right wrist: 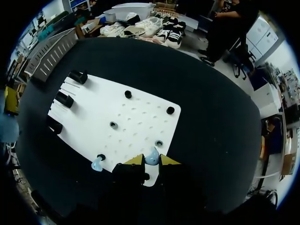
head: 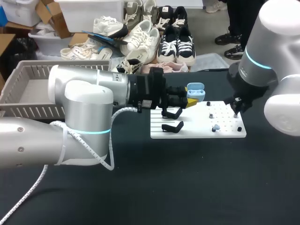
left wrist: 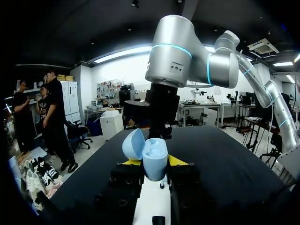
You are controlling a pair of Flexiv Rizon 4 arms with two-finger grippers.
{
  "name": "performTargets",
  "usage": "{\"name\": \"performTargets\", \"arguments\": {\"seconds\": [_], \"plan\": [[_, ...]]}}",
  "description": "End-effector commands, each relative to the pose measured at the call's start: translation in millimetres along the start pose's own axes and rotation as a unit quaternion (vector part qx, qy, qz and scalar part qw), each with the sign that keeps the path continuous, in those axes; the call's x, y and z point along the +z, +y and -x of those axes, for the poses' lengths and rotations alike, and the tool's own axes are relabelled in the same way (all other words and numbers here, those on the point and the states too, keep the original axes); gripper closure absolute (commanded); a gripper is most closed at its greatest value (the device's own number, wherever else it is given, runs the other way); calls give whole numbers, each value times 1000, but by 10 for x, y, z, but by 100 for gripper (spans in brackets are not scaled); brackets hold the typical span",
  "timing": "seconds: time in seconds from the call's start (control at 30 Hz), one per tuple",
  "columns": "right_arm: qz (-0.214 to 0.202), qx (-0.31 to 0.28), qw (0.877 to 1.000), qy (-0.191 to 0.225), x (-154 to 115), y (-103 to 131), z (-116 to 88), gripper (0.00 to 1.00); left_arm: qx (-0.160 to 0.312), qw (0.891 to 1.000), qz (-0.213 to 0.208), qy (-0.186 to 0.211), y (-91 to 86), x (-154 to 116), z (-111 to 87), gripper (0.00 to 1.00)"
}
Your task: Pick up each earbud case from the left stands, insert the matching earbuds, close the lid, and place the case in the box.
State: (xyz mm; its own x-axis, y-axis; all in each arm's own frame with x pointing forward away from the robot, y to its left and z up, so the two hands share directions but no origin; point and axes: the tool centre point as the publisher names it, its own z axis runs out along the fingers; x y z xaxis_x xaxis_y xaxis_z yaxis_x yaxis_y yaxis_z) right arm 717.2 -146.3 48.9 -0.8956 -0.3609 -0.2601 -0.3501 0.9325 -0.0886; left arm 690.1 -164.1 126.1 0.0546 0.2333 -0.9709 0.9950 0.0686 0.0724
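Earbud case (left wrist: 153, 157) (lid open) clamped in left gripper (left wrist: 154, 162); right gripper (right wrist: 152, 161) pinches blue earbud (right wrist: 151, 156) over white board (right wrist: 136, 112).

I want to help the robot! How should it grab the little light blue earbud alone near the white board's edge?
Probably from straight above, pinching the light blue earbud across its round body: it sits on the white board with both sides free.
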Motion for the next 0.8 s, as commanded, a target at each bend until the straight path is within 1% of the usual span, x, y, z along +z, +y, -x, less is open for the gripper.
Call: {"name": "performTargets", "arguments": {"seconds": [0.03,0.8], "plan": [[19,-11,1000,-5,-158,2,-152,100,0,1000,2,-1,-12,-4,-4,100],[19,-11,1000,-5,-158,2,-152,100,0,1000,2,-1,-12,-4,-4,100]]}}
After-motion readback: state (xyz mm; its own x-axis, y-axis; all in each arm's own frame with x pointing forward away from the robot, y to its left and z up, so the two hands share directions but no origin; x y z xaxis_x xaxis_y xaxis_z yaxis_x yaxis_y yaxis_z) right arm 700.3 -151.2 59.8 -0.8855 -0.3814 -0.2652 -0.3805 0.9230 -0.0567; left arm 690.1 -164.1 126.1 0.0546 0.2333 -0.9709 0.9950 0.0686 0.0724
